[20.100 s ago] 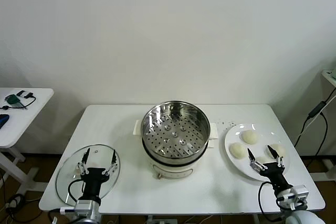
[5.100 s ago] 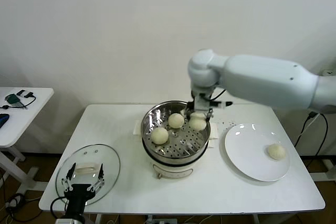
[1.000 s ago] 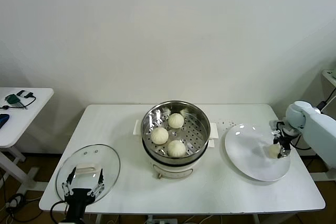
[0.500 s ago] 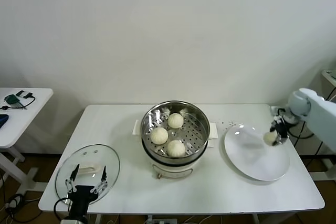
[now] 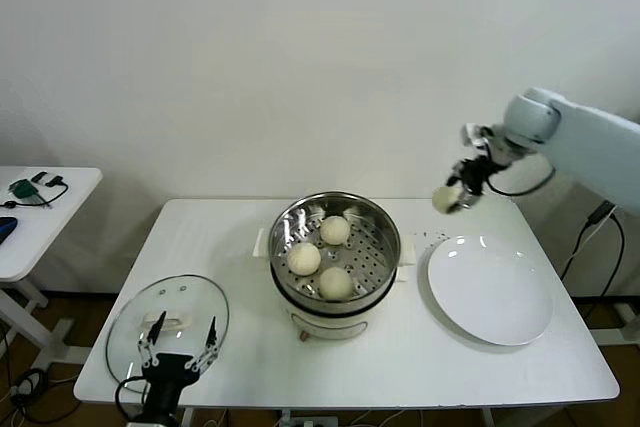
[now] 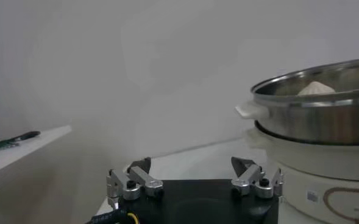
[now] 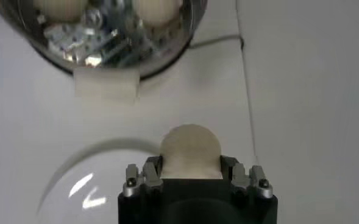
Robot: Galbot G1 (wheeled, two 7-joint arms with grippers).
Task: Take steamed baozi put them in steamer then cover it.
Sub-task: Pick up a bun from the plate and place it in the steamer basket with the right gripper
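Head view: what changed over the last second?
The right gripper, shut on the last bun, lifted it off the plate and carried it up and toward the steamer. The plate now has no bun on it. Unchanged: three buns in the steamer, lid on the table, left gripper open over the lid.

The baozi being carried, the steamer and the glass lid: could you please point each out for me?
Carried baozi (image 5: 446,200), head view, on its rounded side below the right hand.
Steamer (image 5: 378,215), head view, on its steel rim.
Glass lid (image 5: 130,313), head view, on the clear glass.
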